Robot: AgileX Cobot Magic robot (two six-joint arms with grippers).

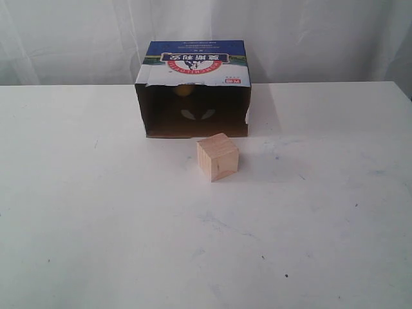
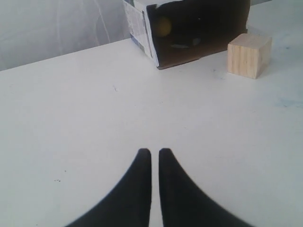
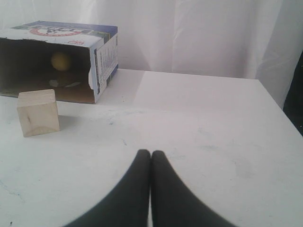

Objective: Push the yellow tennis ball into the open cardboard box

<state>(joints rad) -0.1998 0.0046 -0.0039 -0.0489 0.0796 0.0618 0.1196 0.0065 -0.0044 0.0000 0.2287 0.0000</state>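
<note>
The yellow tennis ball lies deep inside the open cardboard box, which rests on its side at the back middle of the table with its dark mouth facing forward. Neither gripper shows in the exterior view. My left gripper hovers over bare table well short of the box, its black fingers nearly together with a thin gap and nothing between them. My right gripper is shut, fingertips touching, also far from the box.
A pale wooden cube stands just in front of the box mouth, slightly right of its middle. The white table spreads wide on both sides. A white curtain hangs behind.
</note>
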